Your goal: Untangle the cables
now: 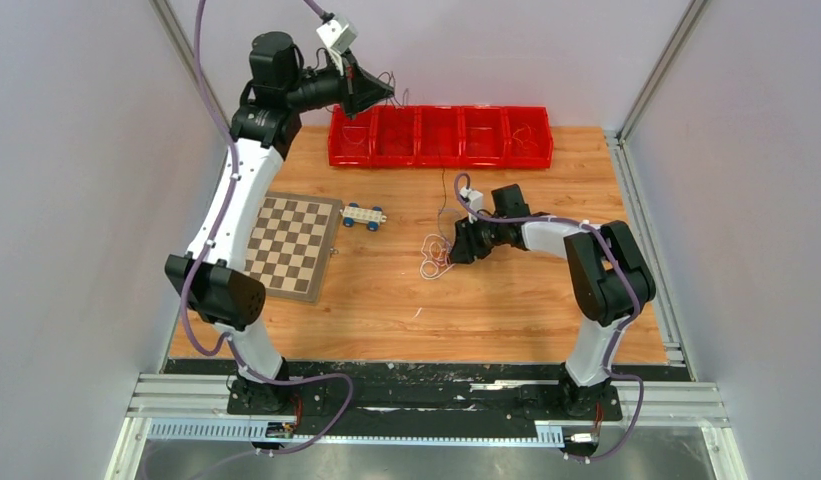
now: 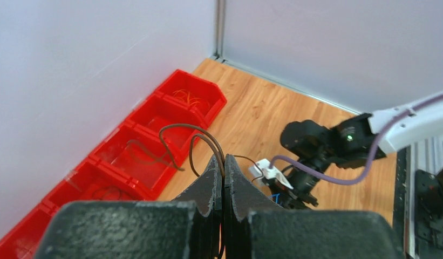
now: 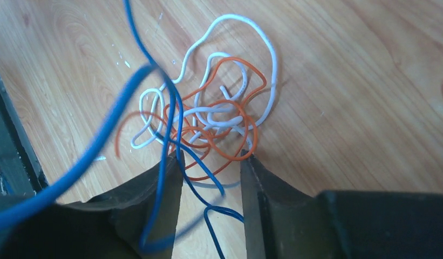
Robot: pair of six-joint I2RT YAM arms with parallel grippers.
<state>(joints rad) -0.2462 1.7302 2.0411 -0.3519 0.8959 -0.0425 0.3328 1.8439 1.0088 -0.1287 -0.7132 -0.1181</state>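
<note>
My left gripper is raised high at the back, over the left end of the red bins. In the left wrist view it is shut on a thin dark cable that loops above the fingertips. A tangle of cables lies on the table's middle. My right gripper is low at its right edge. In the right wrist view it is open, with a blue cable running between the jaws and over the left finger. A white cable and an orange cable lie knotted just ahead.
A row of red bins stands along the back; some hold loose wires. A chessboard lies at the left. A small blue-and-white toy car sits between it and the tangle. Grey walls enclose the table.
</note>
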